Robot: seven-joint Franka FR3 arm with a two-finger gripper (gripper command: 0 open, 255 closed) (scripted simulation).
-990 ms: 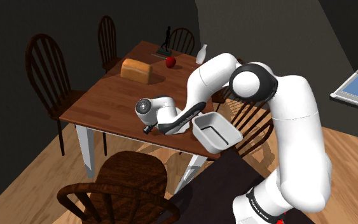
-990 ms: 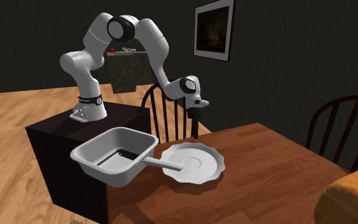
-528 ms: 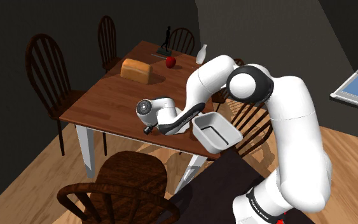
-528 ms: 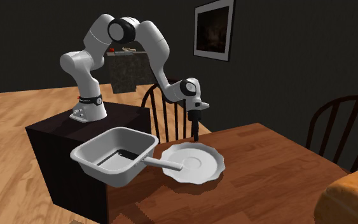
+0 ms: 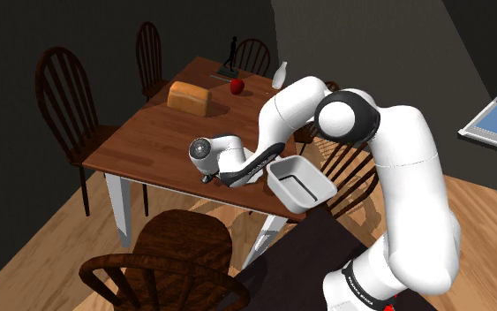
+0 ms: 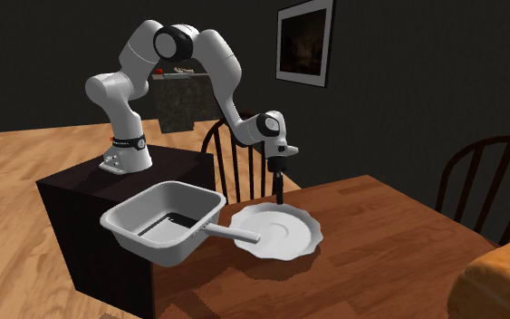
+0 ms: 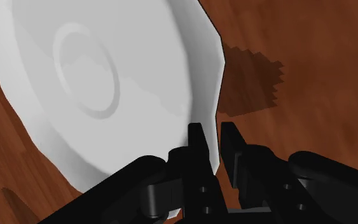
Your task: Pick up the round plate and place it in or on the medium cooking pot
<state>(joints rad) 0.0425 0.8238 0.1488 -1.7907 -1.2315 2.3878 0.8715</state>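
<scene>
The tool (image 7: 213, 130), black and two-fingered, points straight down at the desk (image 7: 311, 76). Its fingers stand close together with a narrow gap. The edge of the round plate (image 7: 101, 83) fills that gap, so the tool appears to pinch the plate by its rim. Gripping at the edge makes sense, because the plate is far too broad to span and the rim is the only thin part on offer.

The plate is white with a wavy rim and a raised ring at its centre. It lies tilted and face up on the brown wooden desk, directly under the tool and spreading away from it to one side. Being round, it has no long axis, and its open face points upward toward the tool.

Beyond the plate, on the side away from the tool, sits the cooking pot (image 6: 153, 246). It is grey, deep and rectangular, with its mouth open upward ready to receive the plate. Its straight handle (image 6: 235, 235) reaches toward the tool and over the plate's near rim. Whether the handle touches the plate cannot be told.

Farthest off, a loaf of bread (image 6: 502, 276) rests on the desk.
</scene>
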